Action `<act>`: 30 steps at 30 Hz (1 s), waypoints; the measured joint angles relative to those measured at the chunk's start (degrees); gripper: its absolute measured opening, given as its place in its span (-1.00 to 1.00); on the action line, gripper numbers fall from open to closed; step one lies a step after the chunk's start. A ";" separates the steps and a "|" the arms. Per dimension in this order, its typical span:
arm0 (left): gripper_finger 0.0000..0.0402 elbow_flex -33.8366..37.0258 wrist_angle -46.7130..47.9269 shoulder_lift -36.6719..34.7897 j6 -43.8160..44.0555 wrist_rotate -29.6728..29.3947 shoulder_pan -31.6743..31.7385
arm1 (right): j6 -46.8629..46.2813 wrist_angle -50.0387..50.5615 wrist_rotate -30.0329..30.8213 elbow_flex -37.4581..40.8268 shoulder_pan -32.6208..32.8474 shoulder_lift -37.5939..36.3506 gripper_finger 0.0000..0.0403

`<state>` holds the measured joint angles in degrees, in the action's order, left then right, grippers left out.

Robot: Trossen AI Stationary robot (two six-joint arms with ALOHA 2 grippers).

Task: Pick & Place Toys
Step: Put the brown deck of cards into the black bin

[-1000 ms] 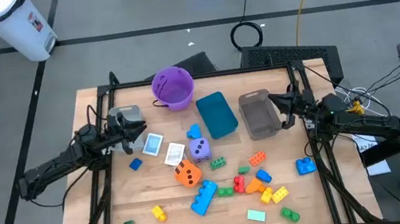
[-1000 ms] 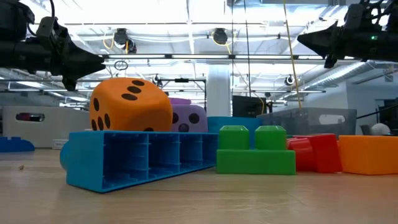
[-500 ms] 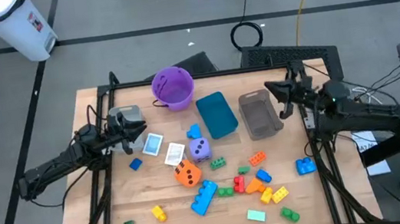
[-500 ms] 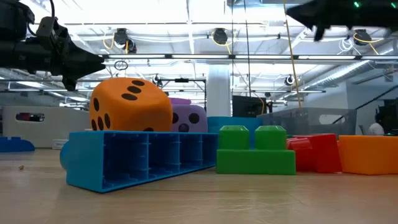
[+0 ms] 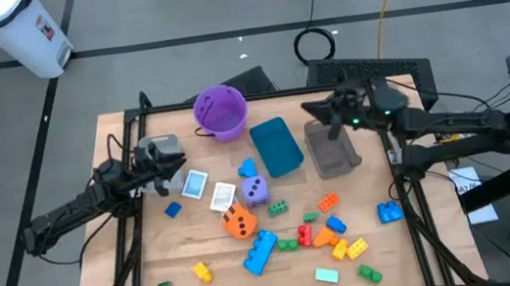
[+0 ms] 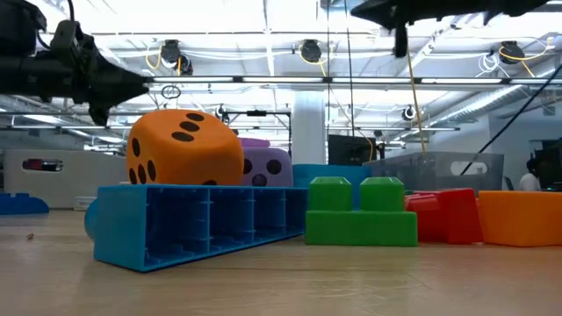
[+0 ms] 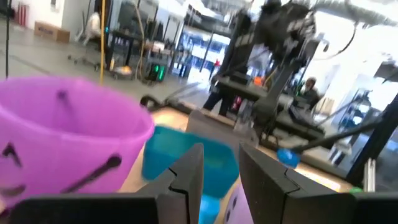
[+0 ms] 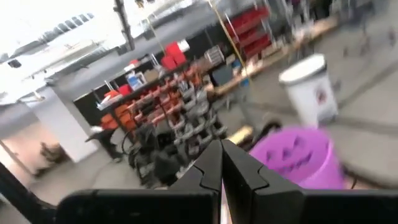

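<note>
Desk [image 5: 143,266], wooden, framed by a dark rail; carries all items below. Places are given from the teal bin.

Teal bin [image 5: 277,146]: lies lengthwise near the desk's far middle, presumably a receiving container.

Grey bin [image 5: 333,149]: just beside the teal bin on the right arm's side, likely another drop point.

Purple bucket [image 5: 220,109]: beyond the teal bin's far corner on the left arm's side, upright, mouth open.

Right claw [image 5: 313,109]: fingers pressed together, holding nothing, raised over the far end of the grey bin. It appears to be in transit, not at a pick. Every toy lies nearer the front edge than this claw, well apart from it.

Left claw [image 5: 182,169]: well to the left-arm side of the teal bin, hovering with a narrow gap, nothing visibly between the fingers. A small light-grey tray lies just below it, seemingly its nearest candidate; picture cards lie just in front and to the right.

Orange die [image 5: 239,222] and purple die [image 5: 256,192]: in front of the teal bin, touching or nearly so.

Long blue brick [image 5: 259,251]: in front of the dice.

Small bricks [image 5: 334,236], red, orange, yellow, green: scattered front-right of the teal bin, all unplaced.
</note>
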<state>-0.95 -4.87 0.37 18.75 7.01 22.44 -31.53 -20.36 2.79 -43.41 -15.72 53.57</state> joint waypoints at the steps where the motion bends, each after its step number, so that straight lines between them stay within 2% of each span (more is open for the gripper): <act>1: -0.47 0.00 -1.11 0.01 0.70 0.00 -0.01 | -2.58 -0.74 0.02 0.00 0.45 1.44 -0.98; 5: -0.47 0.00 -6.37 -0.01 7.70 -0.30 -0.01 | -8.78 -9.57 0.11 -0.03 2.70 6.41 -0.98; 10: -0.47 -0.02 -16.93 -0.01 22.40 -5.08 0.00 | -7.68 -23.60 0.09 -0.07 5.84 10.63 -0.98; 13: -0.47 -0.02 -24.81 0.02 23.11 -7.08 0.00 | -7.43 -26.00 0.12 -0.77 7.54 11.26 -0.98; 16: -0.47 -0.78 -30.76 0.00 21.70 -7.43 0.00 | -6.57 -23.26 0.11 -3.98 9.48 11.35 -0.98; 21: -0.47 -8.46 -26.92 2.34 17.16 -6.96 0.00 | -1.69 -11.75 0.10 -14.04 11.74 11.36 -0.98; 27: -0.47 -23.81 -17.00 14.04 3.84 -1.59 -0.02 | 1.52 4.90 0.11 -27.76 13.26 14.61 -0.98; 30: -0.47 -31.12 -13.26 21.89 0.95 3.21 -0.02 | 1.66 8.43 0.00 -32.97 13.40 17.44 -0.98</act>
<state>-32.07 -18.14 22.25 19.69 10.22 22.41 -29.87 -11.93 2.79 -76.39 -2.33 71.01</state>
